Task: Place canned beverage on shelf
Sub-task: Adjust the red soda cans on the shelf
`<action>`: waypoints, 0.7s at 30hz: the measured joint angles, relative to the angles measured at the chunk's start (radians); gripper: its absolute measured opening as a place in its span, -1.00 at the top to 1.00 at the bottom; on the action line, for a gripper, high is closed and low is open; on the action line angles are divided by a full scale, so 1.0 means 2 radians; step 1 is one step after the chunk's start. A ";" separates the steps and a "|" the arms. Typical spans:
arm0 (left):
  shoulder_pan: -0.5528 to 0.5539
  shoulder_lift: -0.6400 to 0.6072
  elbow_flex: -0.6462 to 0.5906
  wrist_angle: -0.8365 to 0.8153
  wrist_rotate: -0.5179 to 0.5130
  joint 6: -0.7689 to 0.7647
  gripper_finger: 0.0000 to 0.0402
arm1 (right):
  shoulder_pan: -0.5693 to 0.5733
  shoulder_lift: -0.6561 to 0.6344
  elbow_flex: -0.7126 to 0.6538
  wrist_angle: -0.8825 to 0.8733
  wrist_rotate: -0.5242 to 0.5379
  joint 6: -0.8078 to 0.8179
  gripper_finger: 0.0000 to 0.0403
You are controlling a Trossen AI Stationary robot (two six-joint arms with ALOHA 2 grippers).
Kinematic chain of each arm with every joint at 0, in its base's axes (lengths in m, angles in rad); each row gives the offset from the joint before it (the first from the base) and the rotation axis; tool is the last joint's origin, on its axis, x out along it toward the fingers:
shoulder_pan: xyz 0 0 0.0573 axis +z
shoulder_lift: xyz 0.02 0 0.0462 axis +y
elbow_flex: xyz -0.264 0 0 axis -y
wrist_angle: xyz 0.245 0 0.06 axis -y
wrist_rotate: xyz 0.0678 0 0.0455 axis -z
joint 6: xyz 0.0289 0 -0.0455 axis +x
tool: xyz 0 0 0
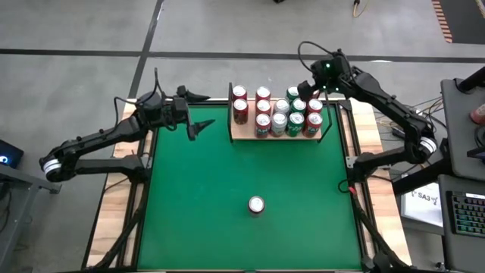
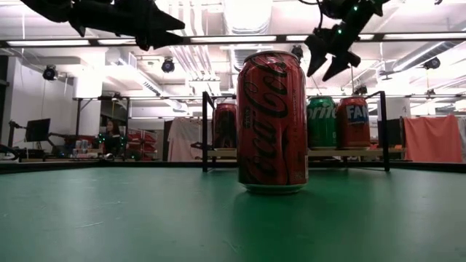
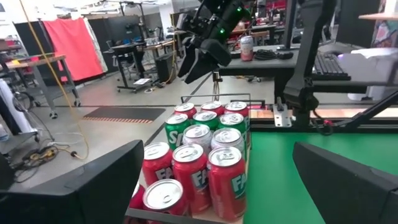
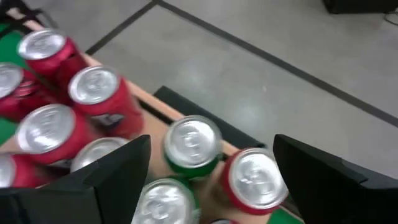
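A red cola can (image 1: 256, 205) stands upright on its base on the green tabletop, near the middle front; it looms large in the low view (image 2: 272, 122). The shelf (image 1: 242, 136) sits at the far middle of the table and carries several red and green cans (image 3: 205, 162). My right gripper (image 1: 307, 85) hangs open above the shelf's far right cans (image 4: 193, 146), clear of their tops and with nothing between its fingers. My left gripper (image 1: 203, 127) hovers open and level to the left of the shelf, pointing at the cans, and is also empty.
Bare green felt (image 1: 197, 197) lies all round the lone can. The shelf's black uprights (image 2: 205, 131) stand at its ends. A desk with a keyboard (image 1: 466, 212) stands beyond the table's right edge.
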 joint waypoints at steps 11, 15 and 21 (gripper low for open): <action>-0.045 0.000 0.000 0.006 0.000 -0.036 -0.97 | 0.078 -0.007 0.000 -0.036 0.001 0.049 -0.62; -0.066 0.000 0.000 0.011 -0.001 -0.049 -0.97 | 0.100 -0.007 0.000 -0.072 0.000 0.100 -0.61; -0.086 0.000 0.000 0.033 -0.014 -0.058 -0.97 | 0.110 -0.008 0.000 -0.147 0.021 0.147 -0.26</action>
